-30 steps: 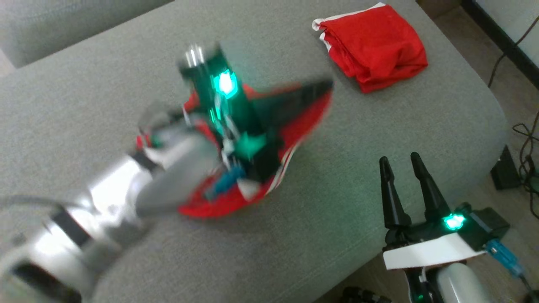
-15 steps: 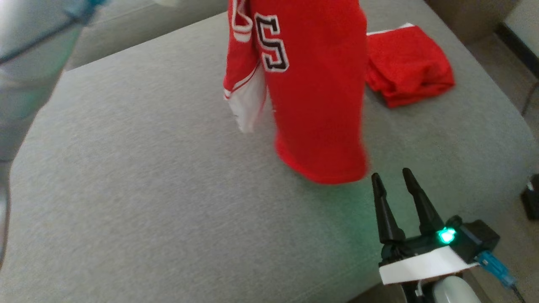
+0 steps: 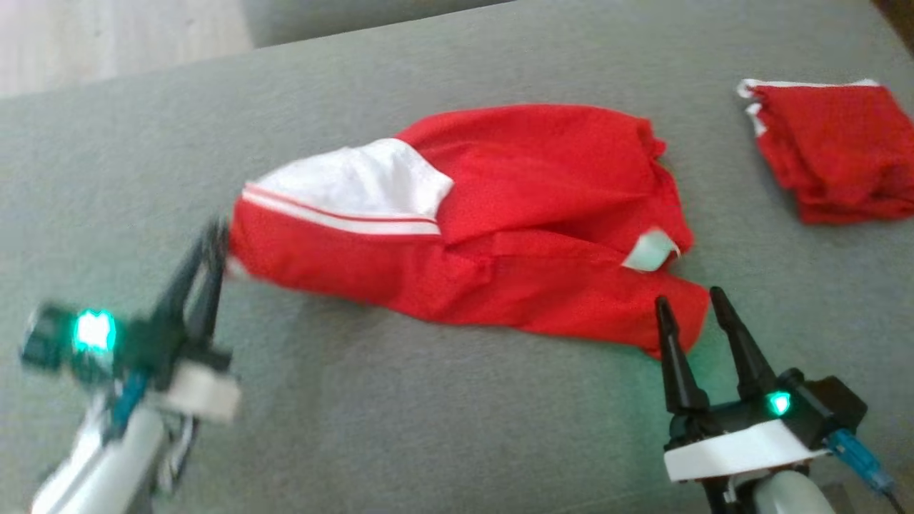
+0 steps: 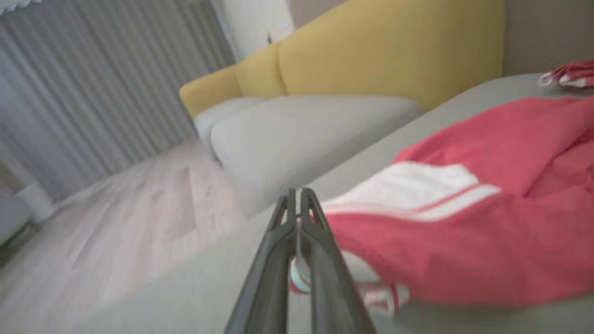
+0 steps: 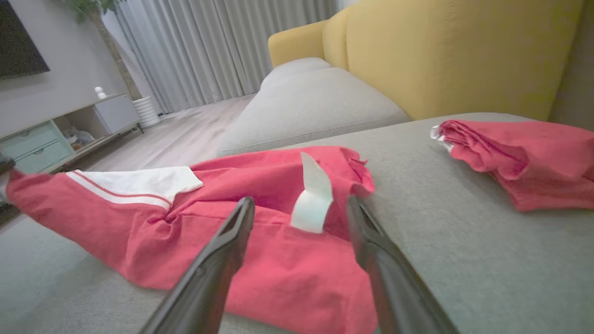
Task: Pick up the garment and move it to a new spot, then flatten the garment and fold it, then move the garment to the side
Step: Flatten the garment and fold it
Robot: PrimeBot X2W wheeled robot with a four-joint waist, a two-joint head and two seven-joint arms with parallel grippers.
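1. The garment [image 3: 500, 235], a red jersey, lies spread and crumpled across the middle of the grey cushion [image 3: 428, 428]. Its long axis runs left to right in the head view.
2. A white panel [image 3: 357, 185] with red stripes is on the garment's upper-left part. It faces up.
3. A white tag [image 3: 648, 251] sticks out near the garment's right end. In the right wrist view it [image 5: 313, 199] stands up.
4. The left end effector [image 3: 214, 239] is at the garment's left edge. It is motion-blurred in the head view.
5. In the left wrist view the left end effector [image 4: 297, 192] has its fingers pressed together, with a bit of the garment's [image 4: 464, 241] hem clamped between them lower down. The left end of the cloth looks pulled towards it.
6. The right end effector [image 3: 690, 300] is at the garment's near-right corner, fingers apart. Its tips overlap the red edge.
7. In the right wrist view the right end effector [image 5: 300, 202] has nothing between its fingers, and the garment [image 5: 278, 278] lies under them. Whether they touch it I cannot tell.
8. A folded red cloth [image 3: 828, 150] sits at the cushion's far right, well apart from the garment. White trim shows at its left edge.
9. In the wrist views, behind the cushion, there is a yellow sofa back [image 5: 464, 51], a grey curtain [image 5: 218, 46] and pale wood floor [image 4: 116, 222].
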